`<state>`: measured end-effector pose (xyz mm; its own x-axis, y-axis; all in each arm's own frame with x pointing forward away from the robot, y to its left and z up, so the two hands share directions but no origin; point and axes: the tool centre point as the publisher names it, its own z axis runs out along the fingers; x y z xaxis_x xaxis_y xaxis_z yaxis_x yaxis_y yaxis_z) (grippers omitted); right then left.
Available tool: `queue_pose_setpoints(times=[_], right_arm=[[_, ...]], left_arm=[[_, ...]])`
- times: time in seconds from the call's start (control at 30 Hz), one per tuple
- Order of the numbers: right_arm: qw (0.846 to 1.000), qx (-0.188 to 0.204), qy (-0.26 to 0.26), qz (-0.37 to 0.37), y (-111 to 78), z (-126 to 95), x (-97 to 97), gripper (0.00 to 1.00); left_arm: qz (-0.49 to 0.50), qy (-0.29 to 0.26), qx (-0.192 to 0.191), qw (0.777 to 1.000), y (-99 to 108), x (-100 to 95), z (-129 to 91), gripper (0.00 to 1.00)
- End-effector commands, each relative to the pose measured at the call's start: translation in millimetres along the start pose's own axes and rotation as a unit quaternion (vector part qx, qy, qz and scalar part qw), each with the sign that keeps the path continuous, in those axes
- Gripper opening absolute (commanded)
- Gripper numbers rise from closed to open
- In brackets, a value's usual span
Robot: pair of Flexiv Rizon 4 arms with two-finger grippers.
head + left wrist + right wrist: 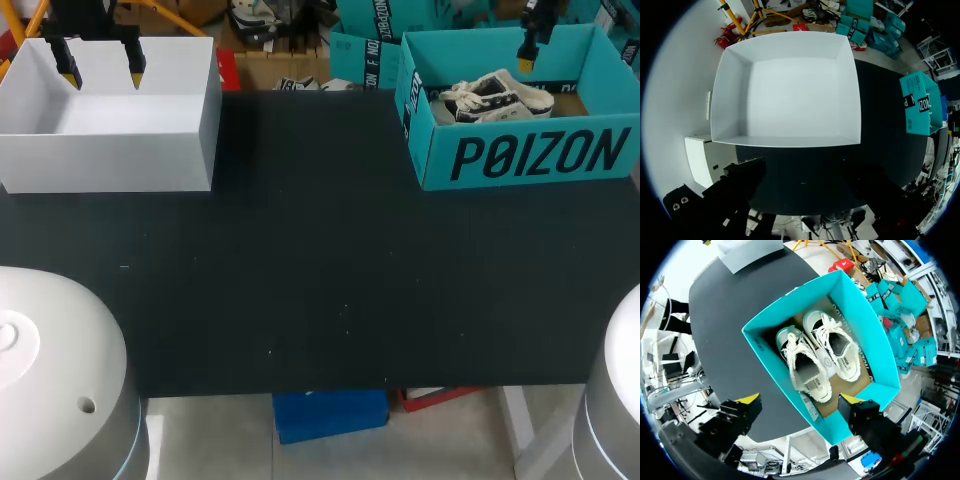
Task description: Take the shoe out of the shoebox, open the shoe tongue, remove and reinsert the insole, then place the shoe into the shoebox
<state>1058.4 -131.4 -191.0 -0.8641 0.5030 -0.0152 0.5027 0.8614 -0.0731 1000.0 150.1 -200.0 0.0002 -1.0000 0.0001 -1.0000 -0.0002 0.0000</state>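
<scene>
A teal shoebox stands open at the table's back right. Two cream low-top sneakers with dark trim lie side by side in it, one near the box's middle and the other against its long wall. My right gripper hovers above the box, open, its yellow fingertips spread wider than a shoe and touching nothing. In the head view the right gripper hangs over the box's back rim. My left gripper is open above an empty white box at the back left.
The black tabletop stretches between the two boxes and down to the front edge. In the left wrist view the white box shows a bare floor, with the teal shoebox far off to its side.
</scene>
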Motion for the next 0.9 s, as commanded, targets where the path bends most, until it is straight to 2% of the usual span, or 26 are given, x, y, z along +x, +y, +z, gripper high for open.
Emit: queue_pose_setpoints(times=[0.03,0.17,0.23,0.27,0.7,0.9], right_arm=[[0.962,-0.073,-0.004,-0.263,3.2,12.2,-12.4,1.0],[0.94,-0.108,-0.003,-0.323,4.4,18.6,-20.1,1.0],[0.93,-0.113,-0.029,-0.347,5.8,21.0,-23.3,1.0],[0.932,-0.102,-0.058,-0.343,8.4,22.8,-25.8,1.0],[0.932,-0.102,-0.058,-0.343,8.4,22.8,-25.8,1.0],[0.937,-0.063,-0.055,-0.338,7.0,30.1,-33.7,1.0]], left_arm=[[0.0,0.0,0.0,1.0,0.0,0.0,0.0,1.0],[0.0,0.0,0.0,1.0,0.0,0.0,0.0,1.0],[0.0,0.0,0.0,1.0,0.0,0.0,0.0,1.0],[0.0,0.0,0.0,1.0,0.0,0.0,0.0,1.0],[0.0,0.0,0.0,1.0,0.0,0.0,0.0,1.0],[0.0,0.0,0.0,1.0,0.0,0.0,0.0,1.0]])
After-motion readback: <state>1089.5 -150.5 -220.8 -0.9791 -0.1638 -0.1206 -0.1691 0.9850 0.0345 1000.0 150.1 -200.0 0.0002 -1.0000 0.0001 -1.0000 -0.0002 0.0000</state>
